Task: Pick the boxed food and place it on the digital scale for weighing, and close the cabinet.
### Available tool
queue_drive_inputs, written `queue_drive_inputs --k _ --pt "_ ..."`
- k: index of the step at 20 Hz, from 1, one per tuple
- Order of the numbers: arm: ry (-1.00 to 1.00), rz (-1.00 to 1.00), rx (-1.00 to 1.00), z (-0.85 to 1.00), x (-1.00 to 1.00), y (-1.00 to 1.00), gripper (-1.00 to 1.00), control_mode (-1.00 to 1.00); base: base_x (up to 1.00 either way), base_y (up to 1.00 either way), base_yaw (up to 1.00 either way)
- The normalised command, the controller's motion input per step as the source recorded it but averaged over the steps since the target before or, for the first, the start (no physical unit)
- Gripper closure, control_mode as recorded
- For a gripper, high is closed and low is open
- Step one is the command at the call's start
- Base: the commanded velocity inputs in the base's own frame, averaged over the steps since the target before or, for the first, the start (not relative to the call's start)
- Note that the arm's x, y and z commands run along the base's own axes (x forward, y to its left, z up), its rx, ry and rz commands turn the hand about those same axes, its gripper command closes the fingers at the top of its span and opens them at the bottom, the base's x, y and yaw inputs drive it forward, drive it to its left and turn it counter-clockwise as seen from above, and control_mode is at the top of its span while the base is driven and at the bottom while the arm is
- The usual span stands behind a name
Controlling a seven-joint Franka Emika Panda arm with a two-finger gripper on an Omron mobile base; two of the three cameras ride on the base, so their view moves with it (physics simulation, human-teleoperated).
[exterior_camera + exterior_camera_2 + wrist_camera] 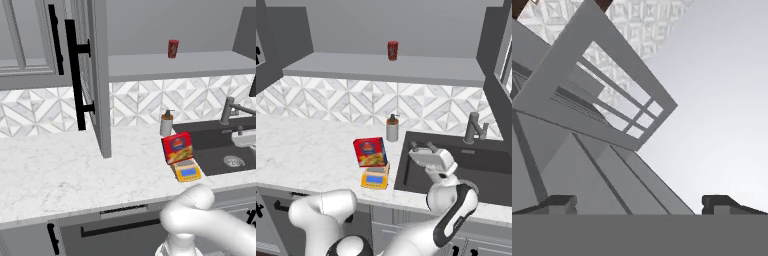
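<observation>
Red catches my eye first: I count one boxed food [177, 147] carton, leaning tilted with its lower edge on the one digital scale [187, 171], both on the white marble tabletop [60, 170] just left of the dark sink [227, 150]. From the right base view I get the same pair, carton [370, 152] over the yellow scale [375, 177], its blue display showing in front. One small red can [173, 49] stands alone on the grey inner shelf [175, 65] of the cabinet [95, 75]. One grey soap dispenser [166, 123] sits near behind the carton, against the patterned tile wall. One faucet [231, 110] stands at the sink's back edge.

I see the cabinet door swung open toward me, edge-on, with one long black bar handle [75, 75] in the left base view; it stands between the camera and part of the backsplash. The gripper [423, 147] is over the sink's left edge, right of the carton and apart from it, jaws spread wide and carrying nothing. In the hand view I make out two dark fingertips [557, 202] far apart, with a panelled grey door frame tilted above them; which door that is, I can't tell. The arm's white elbow hides the drawer fronts below the tabletop.
</observation>
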Motion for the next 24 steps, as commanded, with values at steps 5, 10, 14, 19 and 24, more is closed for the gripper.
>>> queue_drive_inputs --k 5,10,14,19,24 --pt "-0.04 -0.1 0.16 0.02 -0.02 -0.98 -1.0 -1.0 0.0 0.0 0.0" --pt "0.0 -0.14 0.24 0.18 -0.39 -1.0 -1.0 -1.0 0.0 0.0 0.0" --pt "0.08 -0.16 0.26 0.2 -0.15 -0.99 -1.0 -1.0 0.0 0.0 0.0" --pt "0.1 -0.09 0.25 0.26 -0.19 -1.0 -1.0 -1.0 0.0 0.0 0.0" --pt "0.03 0.0 0.2 0.06 -0.25 -0.98 -1.0 -1.0 0.0 0.0 0.0"
